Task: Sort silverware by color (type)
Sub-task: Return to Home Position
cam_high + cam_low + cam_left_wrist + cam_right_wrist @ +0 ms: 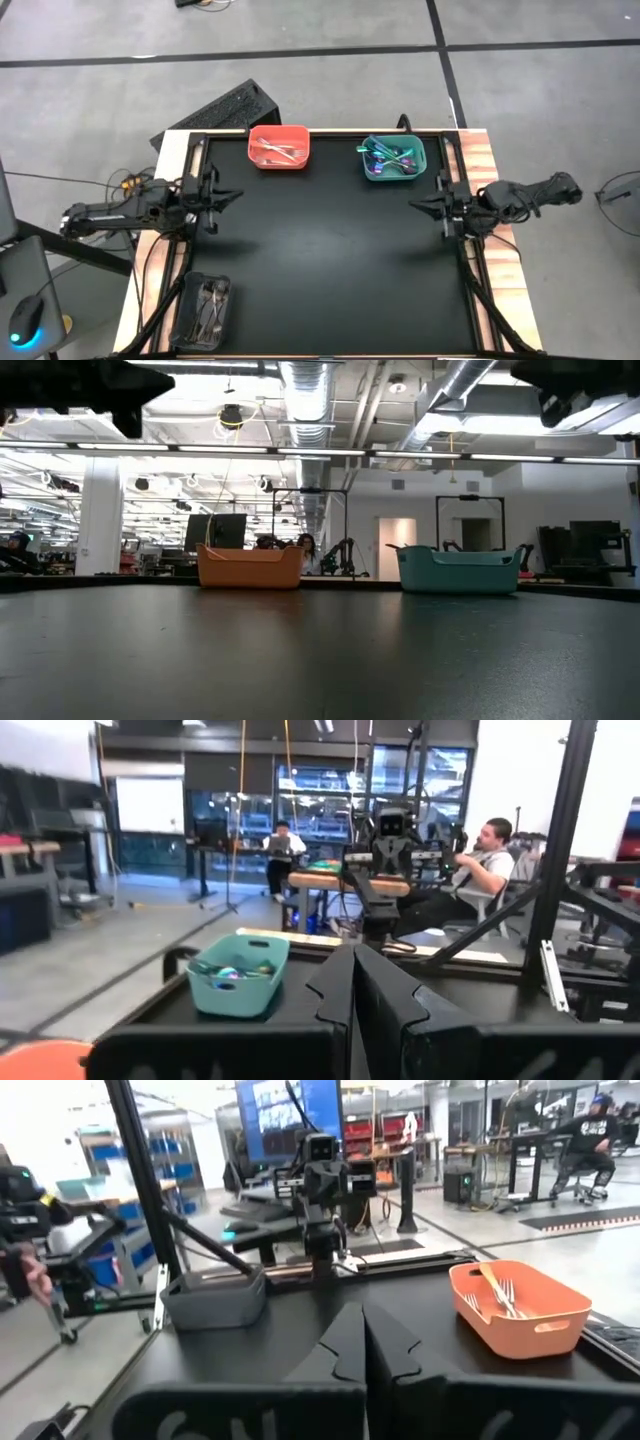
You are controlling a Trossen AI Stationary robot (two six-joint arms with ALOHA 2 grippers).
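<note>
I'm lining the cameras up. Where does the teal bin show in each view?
High view: teal bin at the top, right of centre.
Low view: right of centre.
Left wrist view: in view, side on.
Right wrist view: not in it.
Shared landmark: the red bin.

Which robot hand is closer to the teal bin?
The right one. The right gripper is shut and a short way from the teal bin, on the same side. The left gripper, also shut, is far over on the other side, nearer the red bin.
</note>
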